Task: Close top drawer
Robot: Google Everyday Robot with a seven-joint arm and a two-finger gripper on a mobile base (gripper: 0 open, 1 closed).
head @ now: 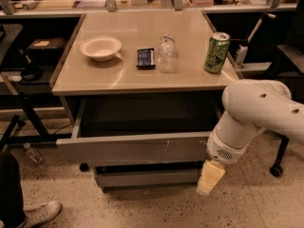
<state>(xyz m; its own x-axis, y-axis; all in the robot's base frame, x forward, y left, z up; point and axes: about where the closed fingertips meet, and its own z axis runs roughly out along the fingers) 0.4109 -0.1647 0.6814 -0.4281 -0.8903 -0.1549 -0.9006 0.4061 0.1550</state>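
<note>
No text, brand, number or sign can be read. Pale markings are seen on the green can (216,52) at the right of the tabletop, but no letters can be made out. Light print is carried on the dark packet (146,58) near the middle, and it is equally illegible. The gripper (210,178) is held low at the near right, just below the right end of the top drawer (137,148).

Speckled terrazzo floor (142,208), beige table (190,80) under warm light, black desk legs (26,113) left, cluttered bench (61,3) behind
</note>
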